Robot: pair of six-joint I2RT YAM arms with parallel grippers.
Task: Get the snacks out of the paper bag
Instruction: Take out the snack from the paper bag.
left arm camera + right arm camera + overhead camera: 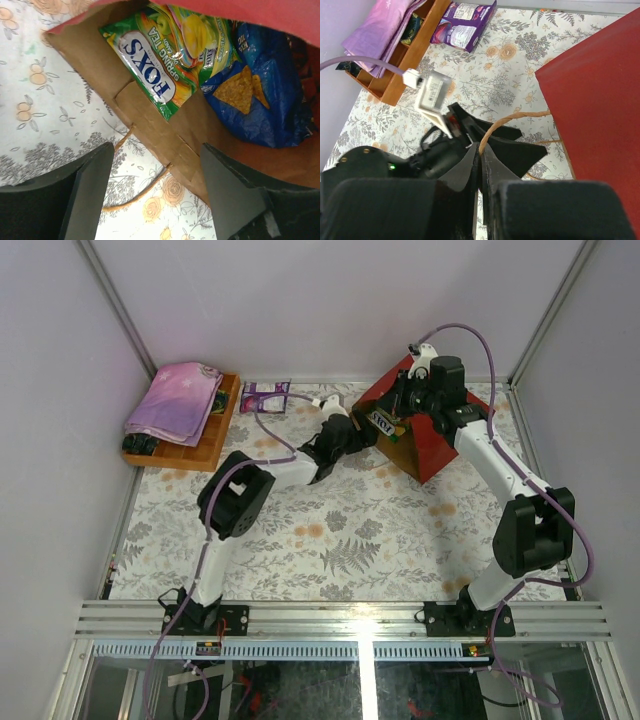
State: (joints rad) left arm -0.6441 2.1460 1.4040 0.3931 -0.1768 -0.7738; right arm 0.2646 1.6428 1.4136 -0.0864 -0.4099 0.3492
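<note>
At paper bag (145,117) rim, left end effector (156,162)

Big red paper bag (432,445) tipped over at the far right of the surface (330,540), mouth open, brown inside, green candy bag (150,65) and blue chip bag (270,105) inside it, purple pack (265,397) lying outside, far back.

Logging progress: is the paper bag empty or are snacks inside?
Not empty: the paper bag holds a green candy bag and a blue chip bag.
</note>
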